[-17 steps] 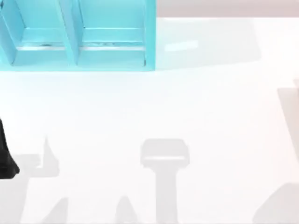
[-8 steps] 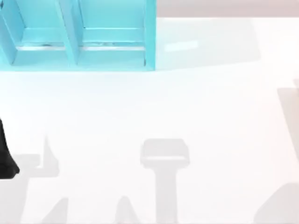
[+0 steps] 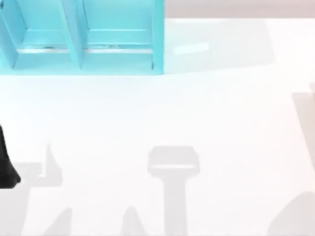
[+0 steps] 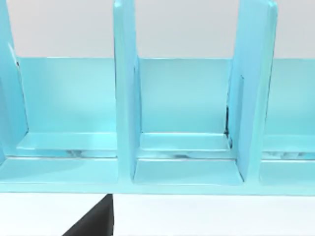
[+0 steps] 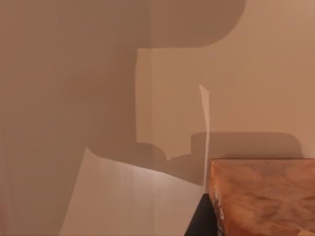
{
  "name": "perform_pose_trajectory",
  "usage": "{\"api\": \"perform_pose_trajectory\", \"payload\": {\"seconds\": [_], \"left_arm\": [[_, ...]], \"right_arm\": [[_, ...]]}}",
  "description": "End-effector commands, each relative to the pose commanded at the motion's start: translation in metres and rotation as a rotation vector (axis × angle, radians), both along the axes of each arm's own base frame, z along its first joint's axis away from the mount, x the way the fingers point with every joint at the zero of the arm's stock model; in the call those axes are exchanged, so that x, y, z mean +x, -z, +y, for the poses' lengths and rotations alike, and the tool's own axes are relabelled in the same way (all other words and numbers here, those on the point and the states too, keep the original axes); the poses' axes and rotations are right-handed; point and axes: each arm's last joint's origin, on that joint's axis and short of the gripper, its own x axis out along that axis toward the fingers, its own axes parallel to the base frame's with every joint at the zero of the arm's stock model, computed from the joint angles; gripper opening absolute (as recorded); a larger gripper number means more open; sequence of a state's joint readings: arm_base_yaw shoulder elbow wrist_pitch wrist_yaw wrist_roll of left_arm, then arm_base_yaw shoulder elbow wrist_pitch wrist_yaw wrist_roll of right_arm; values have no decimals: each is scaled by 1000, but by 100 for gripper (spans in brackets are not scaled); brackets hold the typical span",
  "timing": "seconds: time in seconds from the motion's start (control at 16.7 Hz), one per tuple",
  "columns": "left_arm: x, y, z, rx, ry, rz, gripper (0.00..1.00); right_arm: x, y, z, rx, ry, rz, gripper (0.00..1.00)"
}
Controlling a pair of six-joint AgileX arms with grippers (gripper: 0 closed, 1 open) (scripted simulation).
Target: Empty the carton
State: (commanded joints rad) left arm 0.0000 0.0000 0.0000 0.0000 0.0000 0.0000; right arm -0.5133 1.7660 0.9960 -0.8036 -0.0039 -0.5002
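The carton (image 5: 261, 196) appears in the right wrist view as an orange-amber box face, close to the camera; its lower part is out of frame. One dark finger (image 5: 201, 220) of my right gripper lies against the carton's side, and the other finger is hidden. My left arm (image 3: 6, 167) is a dark shape at the table's left edge in the top view. A dark tip (image 4: 93, 223) of it also sits low in the left wrist view, facing the teal shelf.
A teal shelf unit (image 3: 78, 44) with upright dividers (image 4: 125, 98) stands at the back left of the white table (image 3: 162, 113). Grey shadows of the arms fall across the table's front and right side.
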Motion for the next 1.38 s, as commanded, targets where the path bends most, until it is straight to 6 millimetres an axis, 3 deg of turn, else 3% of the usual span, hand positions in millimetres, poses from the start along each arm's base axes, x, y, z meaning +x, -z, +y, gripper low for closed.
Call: {"api": "perform_pose_trajectory", "payload": {"seconds": [0.66, 1.08, 1.38], "left_arm": [[0, 0, 0, 0, 0, 0, 100], [0, 0, 0, 0, 0, 0, 100], [0, 0, 0, 0, 0, 0, 100]], "right_arm": [[0, -4, -1, 1, 3, -2, 0], [5, -68, -9, -6, 40, -40, 0], [0, -110, -2, 6, 23, 3, 0]]}}
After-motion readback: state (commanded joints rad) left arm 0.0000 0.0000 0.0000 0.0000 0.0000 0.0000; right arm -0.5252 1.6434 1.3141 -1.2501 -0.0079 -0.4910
